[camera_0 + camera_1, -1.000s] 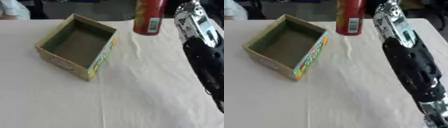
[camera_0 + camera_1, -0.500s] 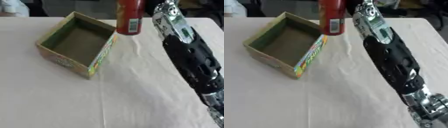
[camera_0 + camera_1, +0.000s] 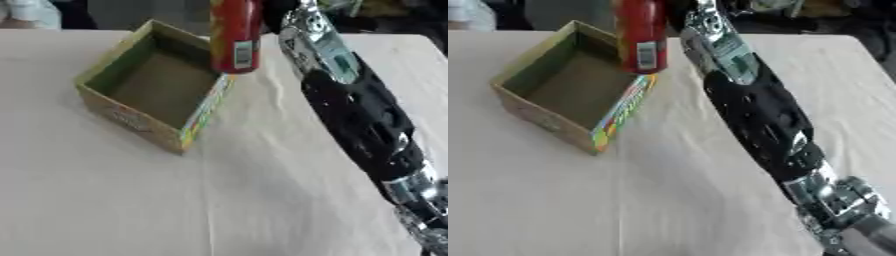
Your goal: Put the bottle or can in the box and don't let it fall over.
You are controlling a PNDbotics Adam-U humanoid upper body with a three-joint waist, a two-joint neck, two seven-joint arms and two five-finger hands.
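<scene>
Can (image 3: 234, 35): red body, with a white label panel low on its side carrying dark markings, probably a barcode, though the print is too blurred to confirm.

Box (image 3: 154, 85): interior walls dull green, floor a brownish olive. Outer faces tan to yellow, with a multicoloured printed pattern; the near right edge shows green, orange, red and blue patches in a strip. Left outer face yellowish with faint pale print.

Tablecloth (image 3: 114, 200): plain cream white, unpatterned, with soft grey creases.

Right arm (image 3: 754, 110): glossy black shell along the forearm, silver metal at the upper section and at the joint near the lower corner; a small teal-green patch on the silver part.
</scene>
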